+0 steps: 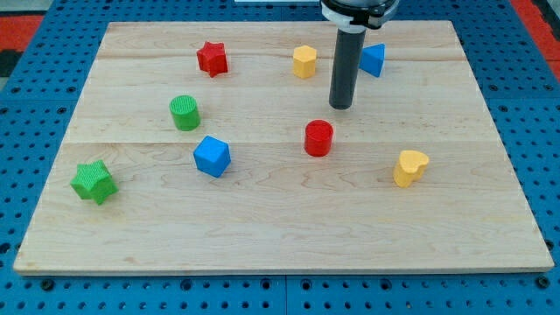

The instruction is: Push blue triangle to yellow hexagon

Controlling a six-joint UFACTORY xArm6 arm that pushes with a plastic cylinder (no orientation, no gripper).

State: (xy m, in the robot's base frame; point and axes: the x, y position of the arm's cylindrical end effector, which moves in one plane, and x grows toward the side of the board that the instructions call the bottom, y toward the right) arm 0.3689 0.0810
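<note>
The blue triangle lies near the view's top, right of centre, partly hidden behind my rod. The yellow hexagon lies to its left, about a rod's width and a bit apart from it. My tip rests on the board below and between the two, slightly left of and below the blue triangle, not touching either. A red cylinder stands just below and left of my tip.
A red star lies at the top left. A green cylinder, a blue cube and a green star lie on the left. A yellow heart-shaped block lies at the lower right. The wooden board sits on blue pegboard.
</note>
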